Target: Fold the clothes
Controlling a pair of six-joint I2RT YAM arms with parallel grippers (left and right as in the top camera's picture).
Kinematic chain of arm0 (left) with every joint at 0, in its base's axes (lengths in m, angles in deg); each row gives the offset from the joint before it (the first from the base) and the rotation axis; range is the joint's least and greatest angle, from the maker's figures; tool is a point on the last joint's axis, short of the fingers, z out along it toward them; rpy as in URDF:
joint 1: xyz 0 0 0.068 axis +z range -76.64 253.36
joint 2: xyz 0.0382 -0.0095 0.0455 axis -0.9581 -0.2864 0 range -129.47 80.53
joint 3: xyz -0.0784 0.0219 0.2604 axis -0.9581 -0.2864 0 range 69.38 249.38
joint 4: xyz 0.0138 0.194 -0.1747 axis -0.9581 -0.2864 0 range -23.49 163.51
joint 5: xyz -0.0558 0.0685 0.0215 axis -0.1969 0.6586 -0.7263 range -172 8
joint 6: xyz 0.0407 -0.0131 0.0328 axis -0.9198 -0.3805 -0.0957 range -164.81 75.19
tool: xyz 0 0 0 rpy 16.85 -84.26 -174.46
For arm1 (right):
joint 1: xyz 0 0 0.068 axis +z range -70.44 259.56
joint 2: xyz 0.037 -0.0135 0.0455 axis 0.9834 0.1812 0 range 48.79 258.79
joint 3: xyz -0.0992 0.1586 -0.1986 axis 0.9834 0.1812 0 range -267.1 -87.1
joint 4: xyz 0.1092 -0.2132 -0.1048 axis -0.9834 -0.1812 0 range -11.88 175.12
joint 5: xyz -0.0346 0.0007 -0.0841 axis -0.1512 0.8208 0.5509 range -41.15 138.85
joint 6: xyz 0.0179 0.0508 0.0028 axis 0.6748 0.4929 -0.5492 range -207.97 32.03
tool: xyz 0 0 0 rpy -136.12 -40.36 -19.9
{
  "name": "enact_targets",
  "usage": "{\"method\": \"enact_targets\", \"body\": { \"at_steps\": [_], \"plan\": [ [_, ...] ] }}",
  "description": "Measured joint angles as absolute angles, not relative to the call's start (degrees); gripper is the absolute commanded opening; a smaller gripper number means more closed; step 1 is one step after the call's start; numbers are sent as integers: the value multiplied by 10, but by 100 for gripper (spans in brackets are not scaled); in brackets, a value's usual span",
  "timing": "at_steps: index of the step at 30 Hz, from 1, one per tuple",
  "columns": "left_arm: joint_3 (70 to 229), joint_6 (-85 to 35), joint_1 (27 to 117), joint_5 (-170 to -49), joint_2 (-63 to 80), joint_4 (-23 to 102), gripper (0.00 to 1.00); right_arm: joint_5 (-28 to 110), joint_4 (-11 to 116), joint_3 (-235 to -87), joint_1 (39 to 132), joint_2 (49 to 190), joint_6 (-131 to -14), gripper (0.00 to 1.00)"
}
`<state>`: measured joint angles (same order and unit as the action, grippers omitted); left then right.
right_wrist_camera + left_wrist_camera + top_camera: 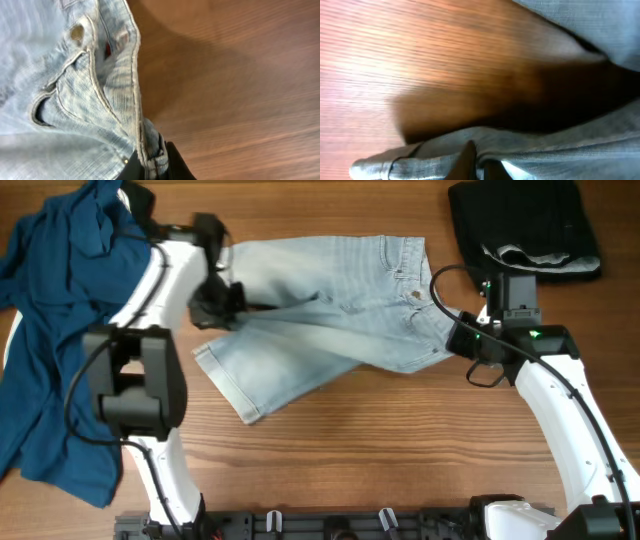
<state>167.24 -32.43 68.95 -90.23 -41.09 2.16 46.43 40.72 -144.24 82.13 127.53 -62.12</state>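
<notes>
We found the light denim shorts [330, 300] lying rumpled across the middle of the wooden desk [400, 450]. The left jaws were pinching the cloth near the shorts' leg hem on the left, and the right jaws were pinching the waistband edge on the right. A blue shirt [50, 330] lay heaped left of the shorts, and a black garment [520, 220] lay folded beyond their right end.

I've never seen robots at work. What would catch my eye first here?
The pale denim shorts sprawled mid-table, each end pinched in an arm's jaws: a leg on the left, the waistband on the right. A rumpled blue garment lies at the left edge, a folded black garment in the far right corner.
</notes>
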Motion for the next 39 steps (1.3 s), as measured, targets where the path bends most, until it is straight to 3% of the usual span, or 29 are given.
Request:
{"method": "enact_targets", "body": {
  "at_steps": [1,2,6,10,18,27,33,36,38,39],
  "plan": [
    [1677,-330,700,-909,-411,5,83,459,393,-1442,821,1275,-616,4],
    [1678,-331,708,-915,-411,-21,84,459,378,-1442,821,1275,-612,5],
    [1677,-332,711,-928,-411,-139,82,459,344,-1442,820,1275,-608,6],
    [1675,-329,684,-935,-411,-178,76,459,343,-1442,820,1275,-608,7],
    [1584,-268,615,-924,-390,-98,75,465,349,-1442,820,1275,-608,12],
    [1507,-300,352,-694,-293,-28,83,474,351,-1442,820,1275,-608,14],
    [1394,-337,300,-662,-292,21,79,474,349,-1442,820,1275,-608,16],
    [1349,-341,300,-657,-291,46,78,481,357,-1442,820,1275,-607,38],
    [1326,-344,300,-656,-291,63,71,487,363,-1442,818,1275,-599,79],
    [1324,-343,300,-656,-290,64,64,488,362,-1442,818,1275,-591,93]
  ]
}}
